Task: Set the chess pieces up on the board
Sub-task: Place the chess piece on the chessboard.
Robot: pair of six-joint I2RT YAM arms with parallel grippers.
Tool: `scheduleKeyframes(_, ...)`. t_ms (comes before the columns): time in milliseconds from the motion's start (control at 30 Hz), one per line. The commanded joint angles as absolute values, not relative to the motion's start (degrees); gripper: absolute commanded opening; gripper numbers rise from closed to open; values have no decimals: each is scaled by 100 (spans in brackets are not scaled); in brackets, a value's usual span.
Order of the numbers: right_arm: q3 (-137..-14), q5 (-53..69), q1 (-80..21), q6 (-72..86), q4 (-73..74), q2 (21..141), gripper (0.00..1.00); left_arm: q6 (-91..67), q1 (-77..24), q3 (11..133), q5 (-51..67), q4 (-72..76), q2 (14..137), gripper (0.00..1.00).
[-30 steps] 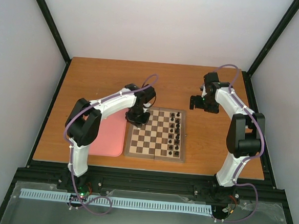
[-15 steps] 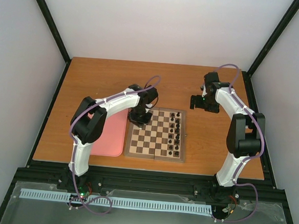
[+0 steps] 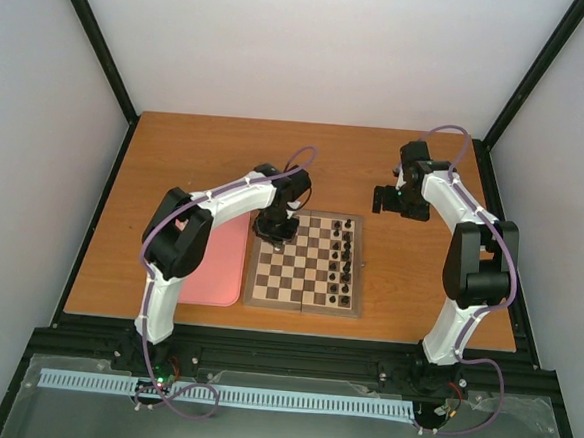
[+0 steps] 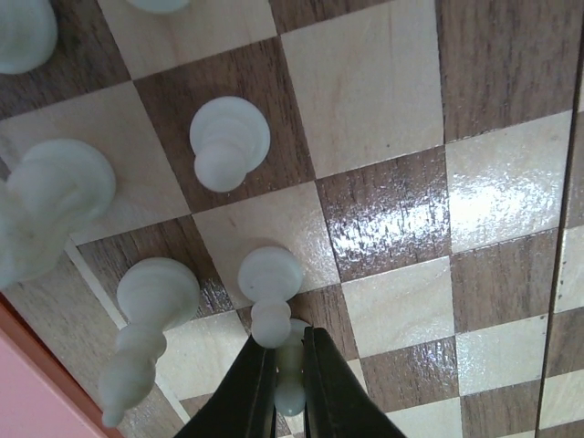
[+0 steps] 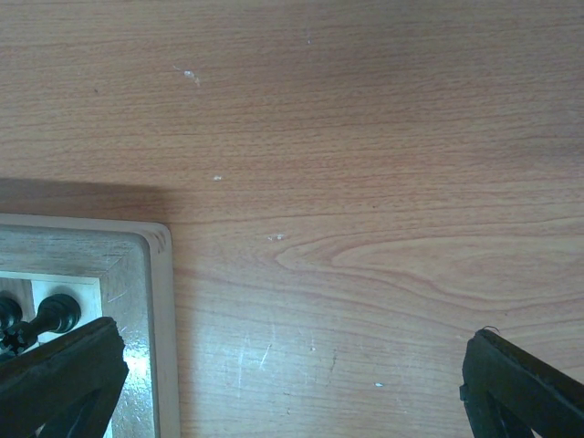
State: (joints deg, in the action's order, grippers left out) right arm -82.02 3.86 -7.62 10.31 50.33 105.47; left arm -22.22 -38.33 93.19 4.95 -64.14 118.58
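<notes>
Crowding is threatening. From above, the left claw (image 3: 274, 234) is hovering over the far left corner of the board (image 3: 302, 304). Its wrist view is showing it pinching a white piece (image 4: 290, 370) just beside standing chess pieces (image 4: 270, 278). Careless lowering could be toppling one, though free squares are lying toward the middle. At the right wrist, the right claw (image 5: 292, 365) is gaping over bare tabletop (image 5: 365, 137).

Wooden table (image 3: 206, 153), pale walls (image 3: 314, 40)
</notes>
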Motion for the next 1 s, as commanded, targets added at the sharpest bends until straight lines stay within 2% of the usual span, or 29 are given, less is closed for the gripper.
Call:
scheduleKeyframes(0, -8158, 377, -703, 1002, 4975, 10441, 100, -2183, -3885, 9519, 481, -6347, 11968, 2)
scheduleKeyframes(167, -8153, 384, -694, 1004, 4970, 10450, 100, -2168, -3885, 9527, 516, -6354, 11985, 3)
scheduleKeyframes(333, -8139, 394, -694, 1002, 4966, 10444, 100, -2144, -3885, 9502, 592, -6363, 11944, 15)
scheduleKeyframes(867, -8132, 470, -694, 1021, 4957, 10441, 100, -2075, -3884, 9422, 769, -6413, 11808, 18)
scheduleKeyframes(967, -8126, 483, -694, 1017, 4953, 10437, 100, -2078, -3885, 9396, 727, -6429, 11765, 21)
